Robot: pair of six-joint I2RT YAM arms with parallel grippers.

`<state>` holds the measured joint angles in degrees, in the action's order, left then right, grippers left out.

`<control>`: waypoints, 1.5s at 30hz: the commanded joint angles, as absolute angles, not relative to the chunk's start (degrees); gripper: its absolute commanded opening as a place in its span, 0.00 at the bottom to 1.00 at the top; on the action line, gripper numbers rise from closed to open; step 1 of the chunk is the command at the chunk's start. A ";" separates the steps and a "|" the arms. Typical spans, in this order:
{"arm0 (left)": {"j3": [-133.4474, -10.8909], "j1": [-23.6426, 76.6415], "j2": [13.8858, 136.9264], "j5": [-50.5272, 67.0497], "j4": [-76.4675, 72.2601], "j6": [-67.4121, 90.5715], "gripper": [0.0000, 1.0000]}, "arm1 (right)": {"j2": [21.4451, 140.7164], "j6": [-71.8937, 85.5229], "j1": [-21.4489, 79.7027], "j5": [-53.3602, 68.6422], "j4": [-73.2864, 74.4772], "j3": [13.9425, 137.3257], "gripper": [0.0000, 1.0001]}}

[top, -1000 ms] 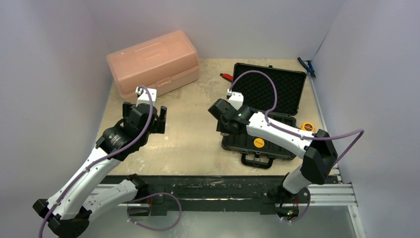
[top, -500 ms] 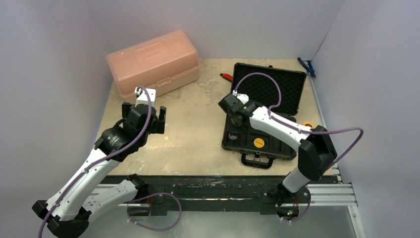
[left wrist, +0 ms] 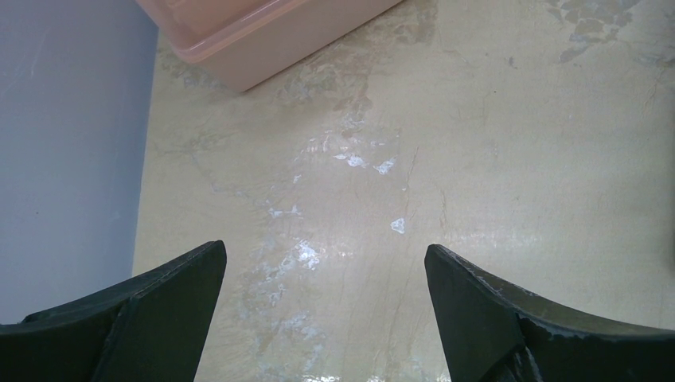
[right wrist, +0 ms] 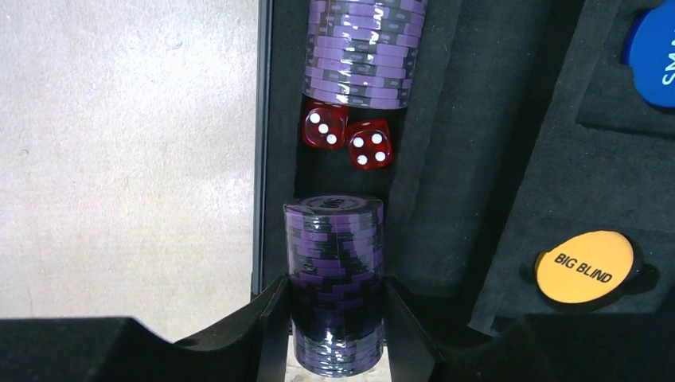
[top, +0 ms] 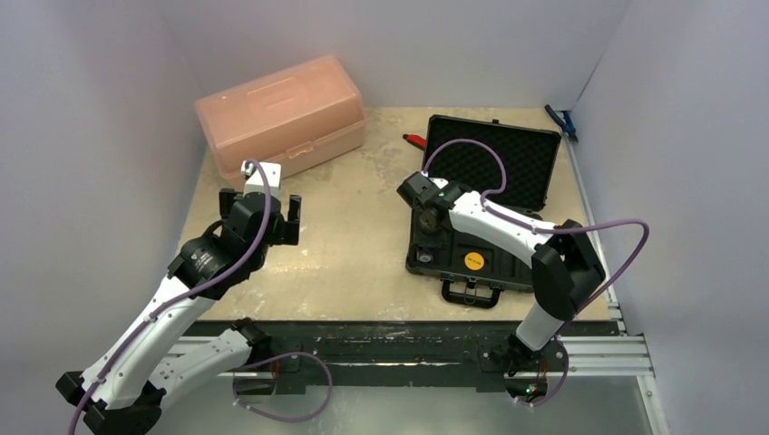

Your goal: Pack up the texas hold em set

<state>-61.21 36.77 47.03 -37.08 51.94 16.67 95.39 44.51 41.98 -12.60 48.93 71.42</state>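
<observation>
The black briefcase point(top: 512, 163) lies open at the right of the table, lid back. My right gripper point(right wrist: 334, 306) is shut on a purple chip stack point(right wrist: 334, 263), gripped across its sides over the near end of the case's left foam groove. Farther along that groove lie a second purple chip stack point(right wrist: 362, 52) and two red dice point(right wrist: 322, 125). An orange disc point(right wrist: 585, 267) marked BIG BLIND sits in its round pocket. My left gripper point(left wrist: 326, 263) hangs open over bare table, holding nothing.
A translucent pink box point(top: 281, 113) stands at the back left, and its corner point(left wrist: 255, 32) shows ahead of my left gripper. A red-handled tool point(top: 414, 140) lies just left of the case's lid. A blue disc point(right wrist: 657, 52) sits in another pocket. Walls close in three sides.
My right gripper has come down over the case's left groove, carrying the purple chip stack. The left arm drifted slightly left, its gripper still open.
</observation>
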 commanded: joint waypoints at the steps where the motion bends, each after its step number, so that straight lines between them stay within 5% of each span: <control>1: -61.26 36.54 46.34 -37.78 50.68 15.39 0.96 | 96.06 45.13 41.73 -11.72 50.28 74.50 0.00; 45: -61.18 36.47 45.97 -37.51 50.80 15.51 0.95 | 105.77 48.34 35.52 -20.36 51.14 81.82 0.00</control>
<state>-61.21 36.77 46.33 -37.08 51.94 16.67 104.60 48.18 36.71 -14.24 53.06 79.92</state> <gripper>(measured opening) 0.955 0.448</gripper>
